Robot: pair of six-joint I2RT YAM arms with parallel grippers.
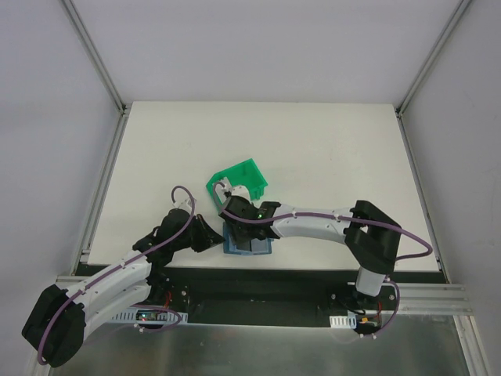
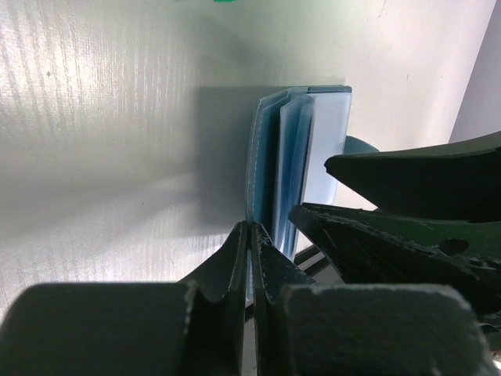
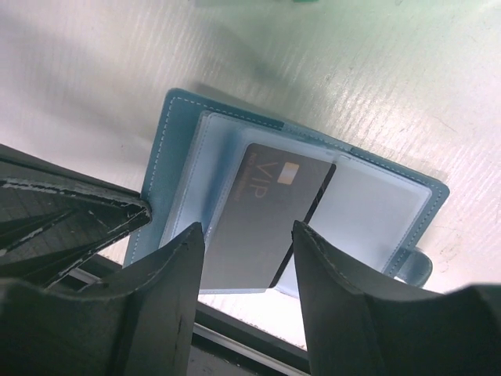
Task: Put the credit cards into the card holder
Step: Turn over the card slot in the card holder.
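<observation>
The teal-blue card holder (image 3: pixel 376 207) lies open near the table's front edge, pale blue pockets facing up. A dark credit card (image 3: pixel 266 196) marked VIP lies on its inner pages, seemingly partly in a pocket. My right gripper (image 3: pixel 249 235) hovers over it, open, one finger on each side of the card. My left gripper (image 2: pixel 252 235) is shut on the edge of the card holder's (image 2: pixel 293 157) left cover. From above, both grippers meet over the card holder (image 1: pixel 233 246). No other credit cards show.
A green plastic bin (image 1: pixel 239 180) lies tipped just behind the card holder, close to the right arm's wrist. The table's front edge and a black rail (image 1: pixel 313 278) run directly below the holder.
</observation>
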